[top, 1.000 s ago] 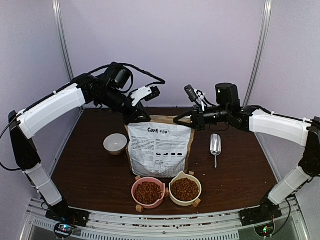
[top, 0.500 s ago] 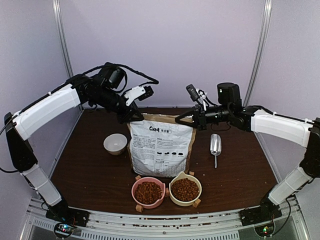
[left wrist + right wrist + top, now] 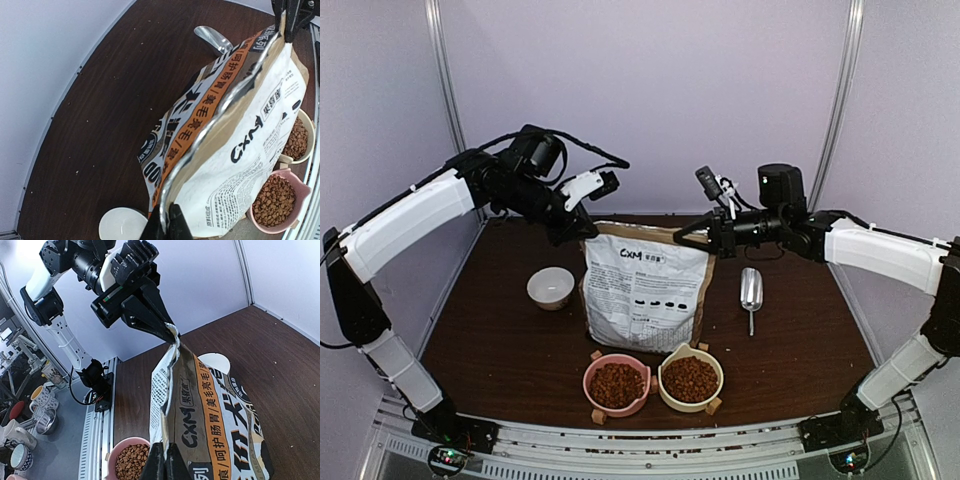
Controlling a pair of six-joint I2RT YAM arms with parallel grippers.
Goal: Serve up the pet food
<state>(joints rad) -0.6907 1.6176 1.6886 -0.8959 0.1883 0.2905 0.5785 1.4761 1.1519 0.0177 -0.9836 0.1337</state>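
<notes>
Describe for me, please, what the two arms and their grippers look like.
Both arms have smooth white shells on their long links, seen on the left arm and the right arm, with black cylindrical joints between them. The left gripper and the right gripper are black, with slim tapered fingers and a white bracket at the wrist. Black cables loop over the left wrist.

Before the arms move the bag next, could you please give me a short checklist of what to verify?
1. Left claw shut on a top corner of the bag: ok.
2. Right claw shut on the other top corner: ok.
3. Bag upright between the claws: ok.
4. Bag mouth closed: cannot tell.
5. Pet food in the pink bowl and the cream bowl: ok.
6. Scoop lying apart from the bag: ok.
</notes>
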